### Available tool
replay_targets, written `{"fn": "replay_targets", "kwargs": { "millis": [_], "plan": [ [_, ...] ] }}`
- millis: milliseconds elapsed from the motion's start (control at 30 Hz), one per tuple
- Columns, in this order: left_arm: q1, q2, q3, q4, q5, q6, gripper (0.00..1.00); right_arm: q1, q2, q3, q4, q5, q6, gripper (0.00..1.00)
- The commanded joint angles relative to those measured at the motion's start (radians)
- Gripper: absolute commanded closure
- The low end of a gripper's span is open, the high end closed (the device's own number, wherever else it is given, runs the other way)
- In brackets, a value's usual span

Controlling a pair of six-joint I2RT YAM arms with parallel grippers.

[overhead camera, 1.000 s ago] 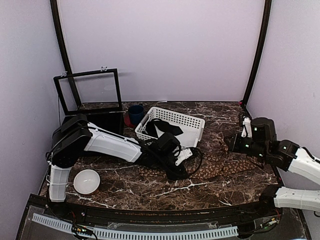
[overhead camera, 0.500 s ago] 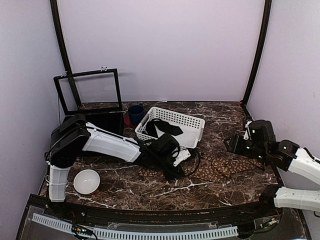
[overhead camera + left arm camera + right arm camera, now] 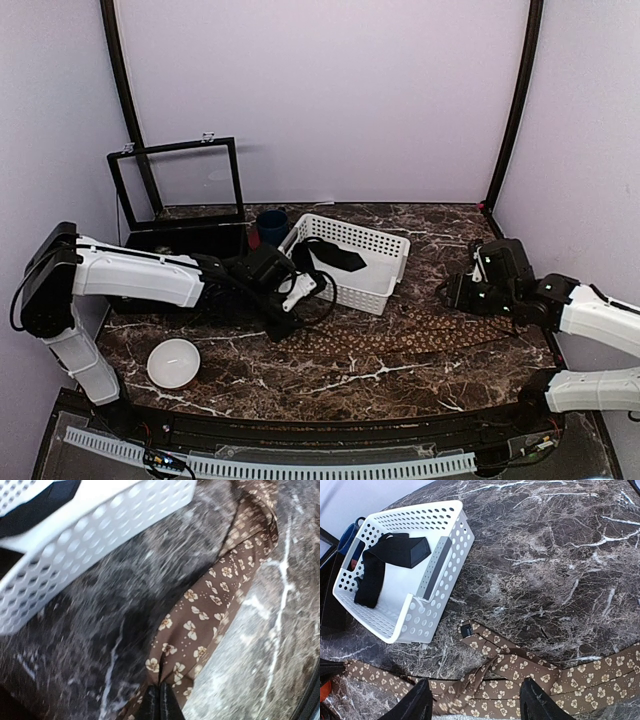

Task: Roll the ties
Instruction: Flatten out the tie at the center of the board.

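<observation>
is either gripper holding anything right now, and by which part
The left gripper pinches the brown flower-patterned cloth tie near one end; the right gripper is open, holding nothing.

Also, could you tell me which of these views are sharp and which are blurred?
Left wrist view: smeared blur over the white basket and the marble table, though the flower print on the tie is readable mid-frame. Right wrist view: sharp throughout, flowers and marble veins crisp. Top external view: evenly lit, but the tie barely stands out from the dark marble.
</observation>
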State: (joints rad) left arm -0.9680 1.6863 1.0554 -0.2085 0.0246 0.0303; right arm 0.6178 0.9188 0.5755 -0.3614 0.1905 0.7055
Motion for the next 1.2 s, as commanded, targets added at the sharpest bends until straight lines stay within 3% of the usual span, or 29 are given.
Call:
{"fn": "replay_targets", "kwargs": {
  "millis": [0, 233, 300, 400, 500, 600, 767, 933, 1167],
  "plan": [
    [0.044, -0.108, -0.104, -0.203, -0.144, -0.067, 1.0, -0.033, 0.001, 0.012, 0.039, -0.042, -0.028, 0.41],
    [0.099, -0.197, -0.134, -0.382, -0.254, -0.148, 0.99, -0.078, 0.022, 0.009, 0.055, -0.11, -0.046, 0.43],
    [0.104, -0.193, -0.106, -0.419, -0.272, -0.15, 0.94, -0.083, 0.03, 0.01, 0.062, -0.129, -0.053, 0.43],
    [0.104, -0.219, -0.083, -0.363, -0.202, -0.115, 0.81, -0.087, 0.042, 0.011, 0.078, -0.164, -0.067, 0.44],
    [0.104, -0.261, -0.086, -0.238, -0.105, -0.08, 0.54, -0.087, 0.054, 0.009, 0.109, -0.218, -0.079, 0.44],
    [0.104, -0.256, -0.067, -0.13, 0.009, -0.044, 0.42, -0.087, 0.073, 0.013, 0.129, -0.261, -0.094, 0.44],
    [0.099, -0.113, 0.019, 0.013, 0.162, -0.016, 0.42, -0.088, 0.086, 0.016, 0.133, -0.269, -0.1, 0.46],
    [0.088, 0.049, 0.112, 0.066, 0.17, 0.008, 0.42, -0.099, 0.134, 0.04, 0.126, -0.233, -0.129, 0.46],
    [0.087, 0.022, 0.068, 0.141, 0.136, -0.024, 0.41, -0.102, 0.378, 0.12, 0.18, -0.245, -0.176, 0.5]
  ]
}}
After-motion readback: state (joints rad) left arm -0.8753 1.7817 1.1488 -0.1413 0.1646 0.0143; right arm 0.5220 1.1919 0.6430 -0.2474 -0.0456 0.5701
